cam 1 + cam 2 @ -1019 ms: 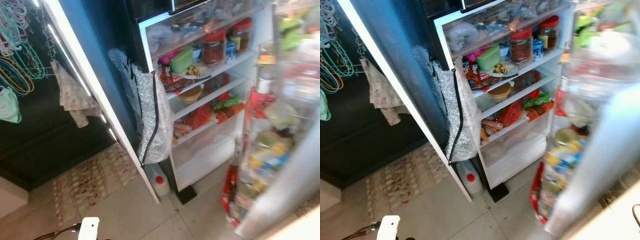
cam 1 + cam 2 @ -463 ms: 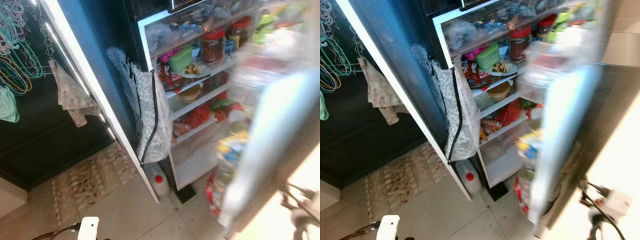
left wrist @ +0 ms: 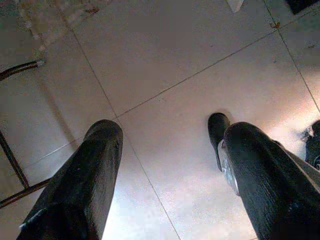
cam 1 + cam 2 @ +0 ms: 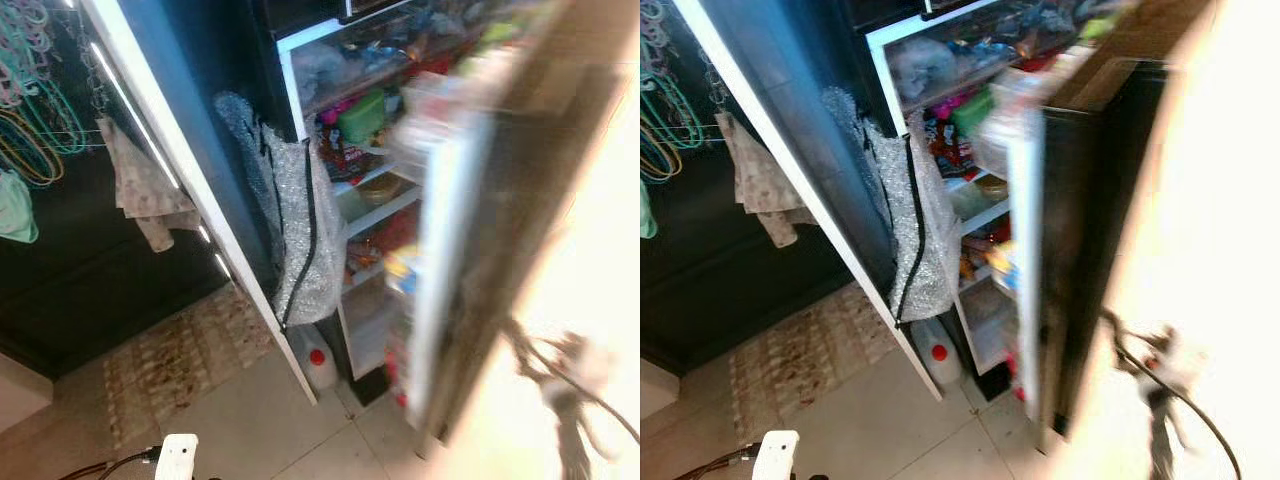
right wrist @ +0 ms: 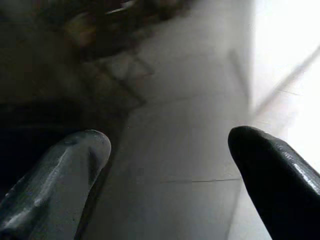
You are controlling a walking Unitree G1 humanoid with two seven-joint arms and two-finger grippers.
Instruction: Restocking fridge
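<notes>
The fridge [image 4: 360, 130] is seen ahead with its stocked shelves partly covered by the blurred fridge door [image 4: 470, 230], which stands at a narrow angle. A silver bag [image 4: 300, 230] is hung at the fridge's left side, and a white bottle [image 4: 318, 366] is placed on the tiled floor [image 3: 165, 60] below it. The left gripper [image 3: 167, 165] and right gripper [image 5: 167, 165] are held wide apart above the floor, and nothing is gripped.

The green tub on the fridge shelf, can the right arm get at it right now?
Probably not. The fridge door stands across most of the shelves beside the green tub, and the right gripper is pushing the door shut.
</notes>
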